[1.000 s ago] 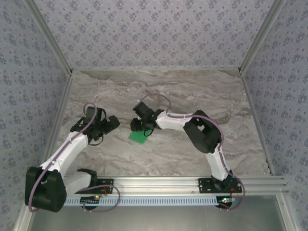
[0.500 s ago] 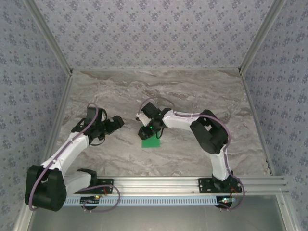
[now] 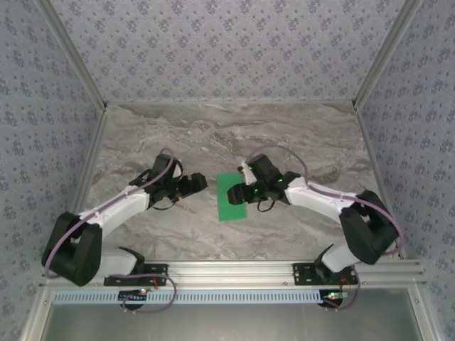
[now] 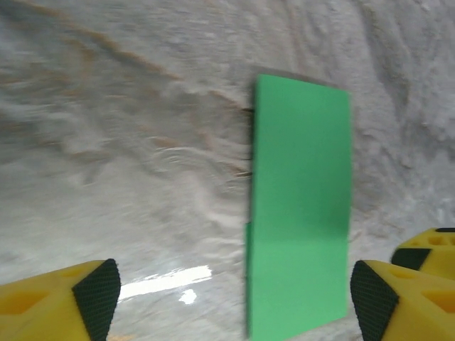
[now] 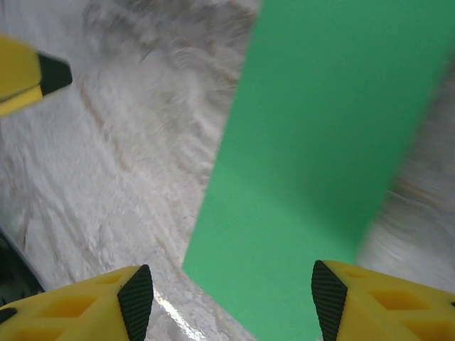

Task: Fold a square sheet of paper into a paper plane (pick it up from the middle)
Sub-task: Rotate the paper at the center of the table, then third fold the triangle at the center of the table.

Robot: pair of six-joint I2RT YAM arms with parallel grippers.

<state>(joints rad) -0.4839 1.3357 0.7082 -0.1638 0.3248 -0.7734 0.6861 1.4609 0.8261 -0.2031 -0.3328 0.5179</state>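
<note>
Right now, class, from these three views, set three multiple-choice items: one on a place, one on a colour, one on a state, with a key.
1. The green paper lies: A on the table, near its middle; B inside a box; C on a chair.
2. The claw fingers are: A red; B yellow; C blue.
3. The left claw and right claw are: A both shut; B both open; C one shut.
Key: A, it lies flat on marble; B, wrist views show yellow; B, fingers stand wide apart.
</note>
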